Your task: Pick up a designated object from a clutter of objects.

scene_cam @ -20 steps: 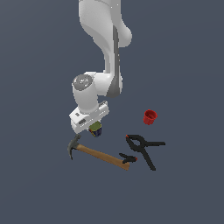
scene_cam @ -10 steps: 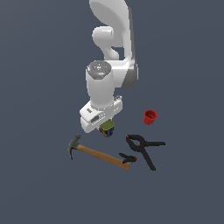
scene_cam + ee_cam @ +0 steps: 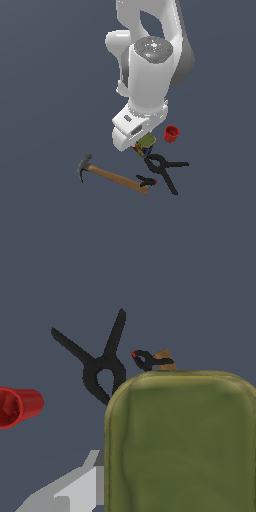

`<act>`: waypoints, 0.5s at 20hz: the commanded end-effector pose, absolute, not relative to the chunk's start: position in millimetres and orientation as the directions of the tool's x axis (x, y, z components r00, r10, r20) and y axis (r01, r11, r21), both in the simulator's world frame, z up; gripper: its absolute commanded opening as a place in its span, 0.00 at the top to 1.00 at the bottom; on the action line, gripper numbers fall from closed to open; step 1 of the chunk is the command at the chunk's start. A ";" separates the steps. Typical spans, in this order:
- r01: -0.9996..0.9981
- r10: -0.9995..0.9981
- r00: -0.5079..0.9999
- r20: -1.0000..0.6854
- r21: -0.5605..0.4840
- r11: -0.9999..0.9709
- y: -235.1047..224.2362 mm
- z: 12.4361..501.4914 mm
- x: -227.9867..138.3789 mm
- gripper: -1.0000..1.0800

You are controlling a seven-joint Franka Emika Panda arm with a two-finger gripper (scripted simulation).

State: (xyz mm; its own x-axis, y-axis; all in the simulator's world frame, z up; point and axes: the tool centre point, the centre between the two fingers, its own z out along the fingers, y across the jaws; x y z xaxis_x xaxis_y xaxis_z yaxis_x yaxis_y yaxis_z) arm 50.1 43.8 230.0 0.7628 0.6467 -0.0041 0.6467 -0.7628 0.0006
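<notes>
The designated object, an olive-green boxy can [image 3: 146, 144] with blue and yellow label parts, hangs under the white hand, and my gripper [image 3: 143, 146] is shut on it. It is held above the floor, over the rest of the clutter. In the wrist view the can [image 3: 180, 446] fills the near field, with one grey finger [image 3: 75, 490] beside it. The fingers are mostly hidden by the hand in the exterior view.
On the floor lie a wooden-handled hammer [image 3: 112, 176], a large black clamp [image 3: 164, 170], a small red-tipped clamp [image 3: 146, 181] at the hammer's handle end, and a red cup [image 3: 171, 133]. The wrist view shows the large clamp [image 3: 102, 368] and the cup [image 3: 17, 406] standing upright.
The hand has carried the can toward the exterior view's right, from over the hammer head to above the clamps, and looks larger, as if raised. The clutter on the floor has not moved.
</notes>
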 end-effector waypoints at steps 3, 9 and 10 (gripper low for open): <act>0.646 0.646 0.764 -0.001 0.002 -0.764 75.9 265.2 67.7 1.00; 0.646 0.646 0.764 -0.001 0.002 -0.764 110.9 301.0 87.2 1.00; 0.646 0.646 0.764 -0.001 0.001 -0.764 115.9 306.3 90.2 1.00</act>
State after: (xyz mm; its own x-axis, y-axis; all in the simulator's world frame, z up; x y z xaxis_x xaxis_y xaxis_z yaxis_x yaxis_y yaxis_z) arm 85.1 107.9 295.4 0.7630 0.6464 -0.0041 0.6464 -0.7630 -0.0006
